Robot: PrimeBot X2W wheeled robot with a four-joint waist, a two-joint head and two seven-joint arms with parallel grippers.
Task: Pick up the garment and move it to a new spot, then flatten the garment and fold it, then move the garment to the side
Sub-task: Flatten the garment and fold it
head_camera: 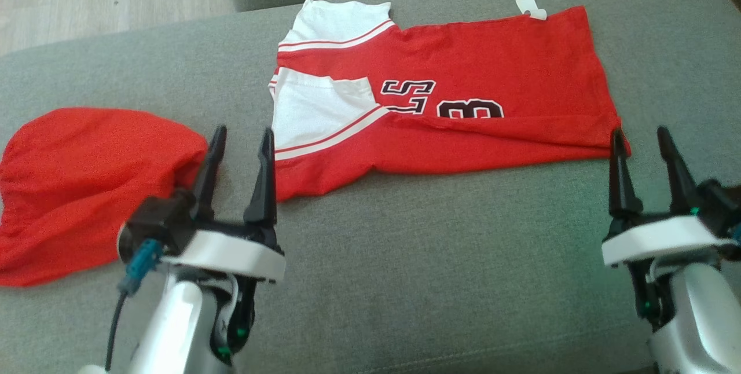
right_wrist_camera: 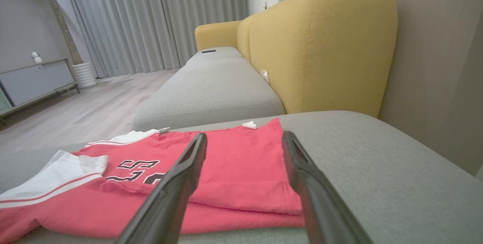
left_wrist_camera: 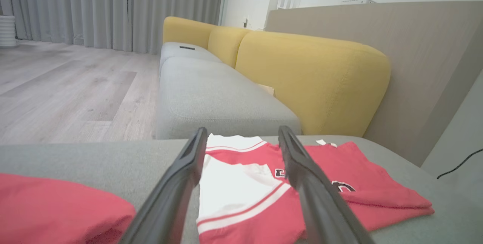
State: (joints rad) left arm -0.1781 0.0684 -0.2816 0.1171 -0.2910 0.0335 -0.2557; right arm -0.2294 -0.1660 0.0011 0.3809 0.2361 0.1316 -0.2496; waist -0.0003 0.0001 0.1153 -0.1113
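- Fingers on both sides are spread and empty: our left gripper and our right gripper grasp nothing.
- Our jersey lies on the grey cushion just beyond the fingertips, reaching from the left pair across to the right pair.
- Its white sleeve sits straight ahead of the left fingers. Its hem corner lies at the tip of the inner right finger; whether they touch, we cannot tell.
- It looks folded once along its length, with a doubled edge nearest the fingertips, so we judge the next fold to be the step in hand.
- To do it well, we should bring each pair of fingers down astride that near edge, pinch both layers together, and lift the two ends evenly so the crease stays straight.
- A bunched red cloth lies just outside the left fingers, so we should keep that pair from snagging it.
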